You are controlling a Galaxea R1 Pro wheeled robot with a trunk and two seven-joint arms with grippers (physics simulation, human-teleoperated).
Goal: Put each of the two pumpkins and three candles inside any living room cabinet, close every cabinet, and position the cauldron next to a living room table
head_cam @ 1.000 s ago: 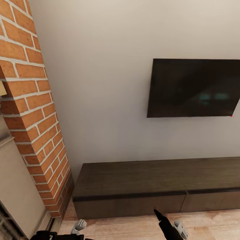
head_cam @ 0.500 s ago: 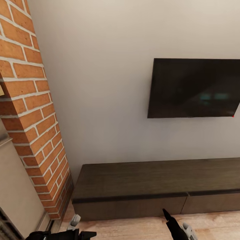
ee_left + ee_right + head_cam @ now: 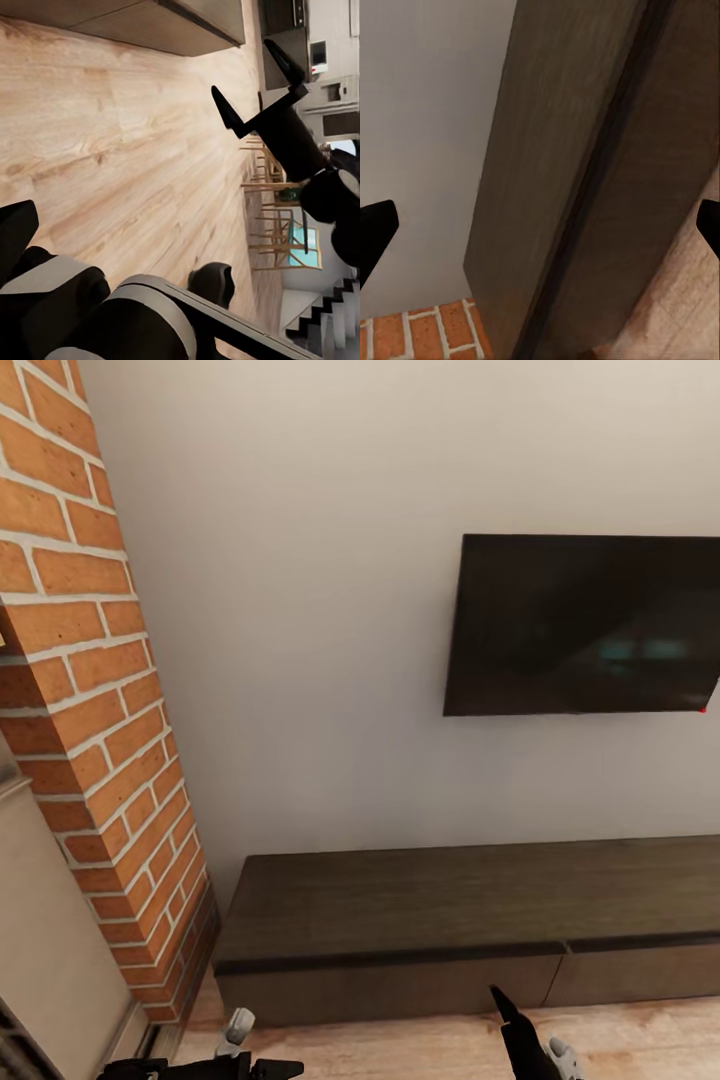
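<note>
Dark brown, the long low wooden cabinet (image 3: 470, 925) is seen closed below the black wall television (image 3: 585, 625). The right end effector (image 3: 540, 225), spread and empty, should be aligned with the seam under the cabinet's top; the left end effector is spread and empty too.

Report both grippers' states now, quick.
Left gripper: open, empty, its fingers spread.
Right gripper: open, empty, fingertips spread wide, facing the cabinet.

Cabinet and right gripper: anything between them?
Nothing but bare wood floor between the cabinet and the right gripper, in the head view.
</note>
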